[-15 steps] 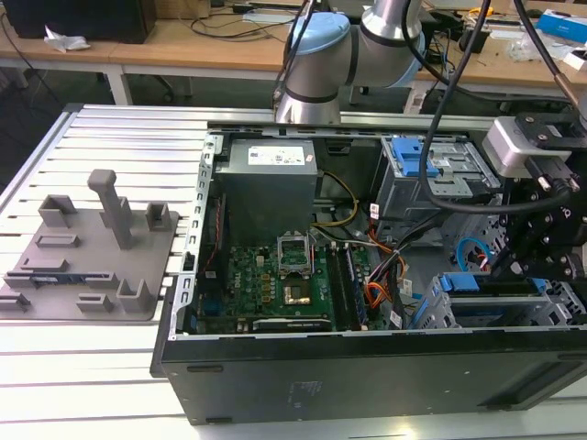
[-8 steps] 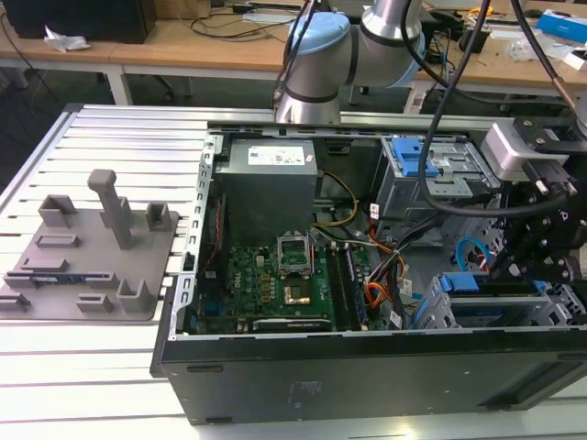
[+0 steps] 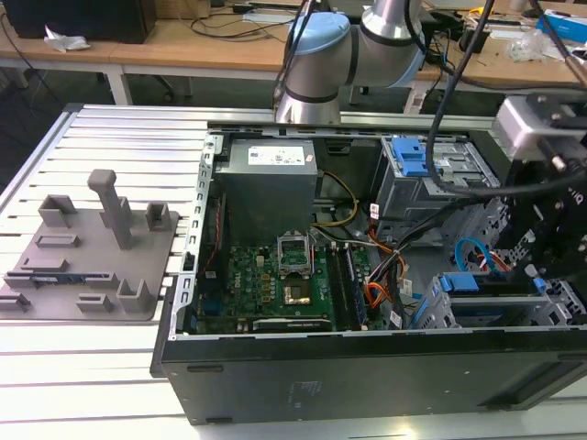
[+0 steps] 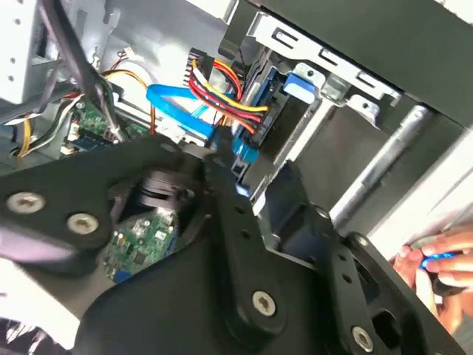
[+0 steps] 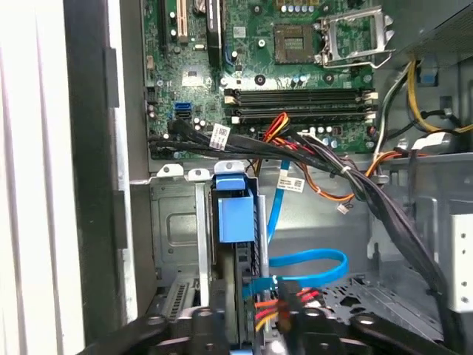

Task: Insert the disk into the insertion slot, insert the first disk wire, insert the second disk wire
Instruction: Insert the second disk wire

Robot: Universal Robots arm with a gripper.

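In the second wrist view the black gripper (image 4: 222, 159) sits right at the red, yellow and dark first disk wire (image 4: 222, 92), its fingers partly open. Just beyond, the light-blue second disk wire (image 5: 314, 266) loops beside the blue-framed disk (image 5: 235, 222), which stands in the grey insertion slot (image 5: 174, 229). Farther off lies the green motherboard (image 5: 281, 52).
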